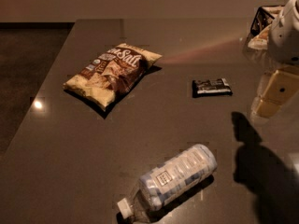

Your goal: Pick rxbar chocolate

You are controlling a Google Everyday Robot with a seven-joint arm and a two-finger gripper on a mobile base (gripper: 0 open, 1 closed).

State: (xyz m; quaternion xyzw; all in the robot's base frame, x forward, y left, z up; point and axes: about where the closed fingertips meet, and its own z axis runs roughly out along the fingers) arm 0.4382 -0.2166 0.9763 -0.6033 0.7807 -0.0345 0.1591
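Observation:
The rxbar chocolate [212, 87] is a small flat bar in a black wrapper with white lettering. It lies flat on the dark grey table [93, 148], right of centre. My gripper [273, 97] hangs at the right edge of the view, below the white arm [286, 29]. It is to the right of the bar and apart from it, holding nothing that I can see.
A yellow-and-brown chip bag [112, 71] lies left of the bar. A clear plastic water bottle [173, 178] lies on its side near the front. A dark-edged packet [261, 18] sits at the far right behind the arm. The table's left edge drops to the floor.

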